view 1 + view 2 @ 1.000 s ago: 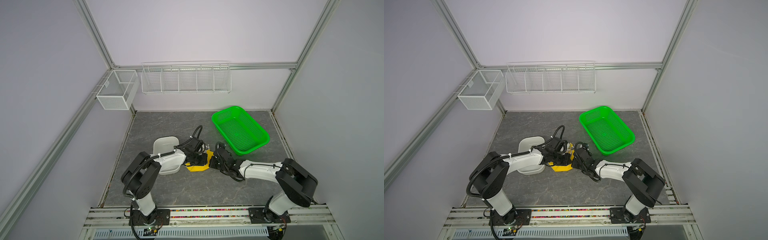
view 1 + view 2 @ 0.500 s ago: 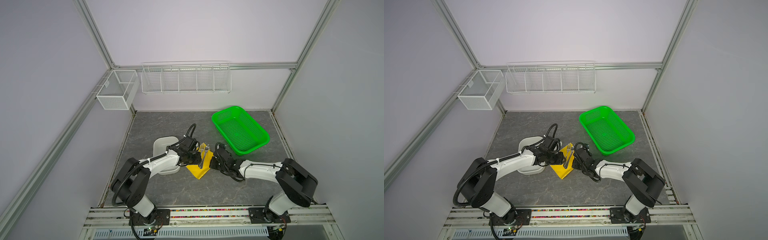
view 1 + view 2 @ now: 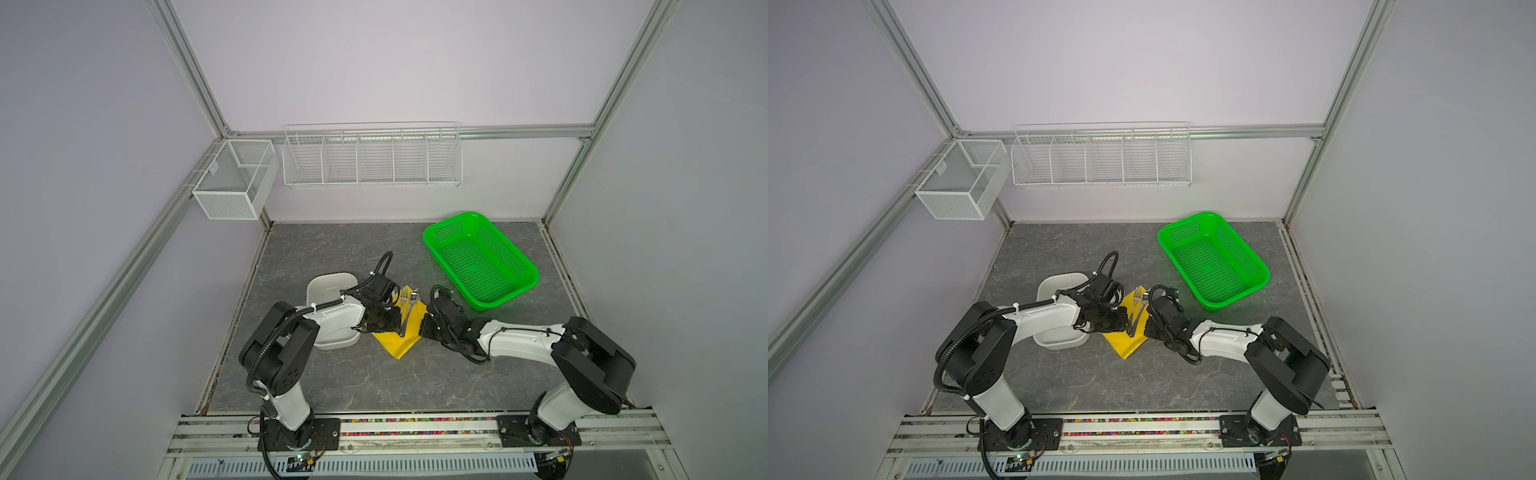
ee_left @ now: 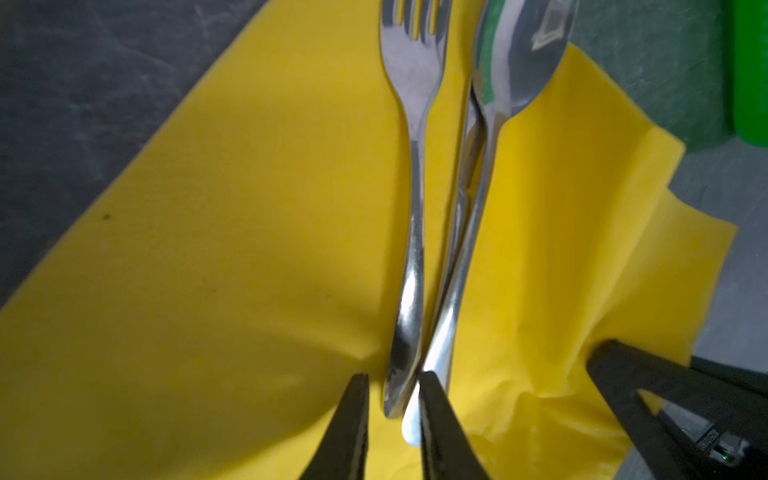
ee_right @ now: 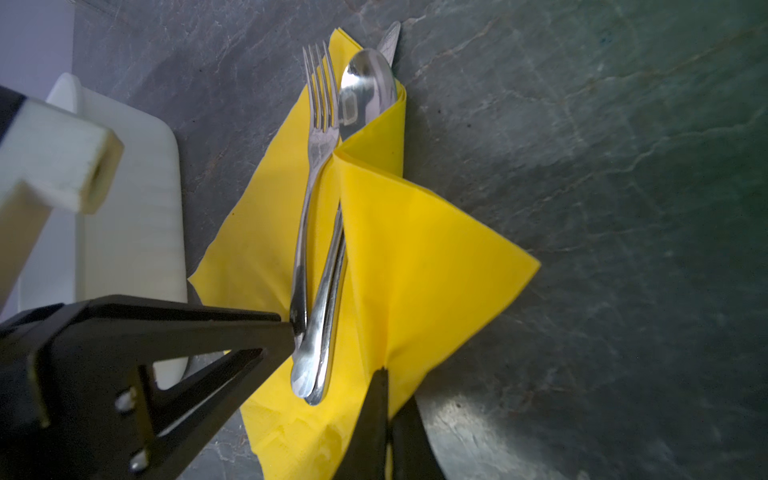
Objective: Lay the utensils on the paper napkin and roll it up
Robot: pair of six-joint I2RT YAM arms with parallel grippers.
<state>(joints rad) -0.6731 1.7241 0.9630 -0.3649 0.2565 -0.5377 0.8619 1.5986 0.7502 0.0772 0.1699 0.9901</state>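
Observation:
The yellow paper napkin lies between both grippers, next to the white tray. The utensils lie along its middle: a fork, a spoon, and a third slim piece under the spoon. My left gripper is open by a narrow gap, with the ends of the handles between its fingers. My right gripper is shut on the napkin's side flap, which is lifted and folded against the spoon.
A white oblong tray sits just left of the napkin, under the left arm. A green perforated basket stands at the back right. White wire racks hang on the back wall.
The left gripper, shut and covering the napkin a second ago, drew back towards the tray, then returned to the handle ends with its jaws apart. The right gripper stayed put.

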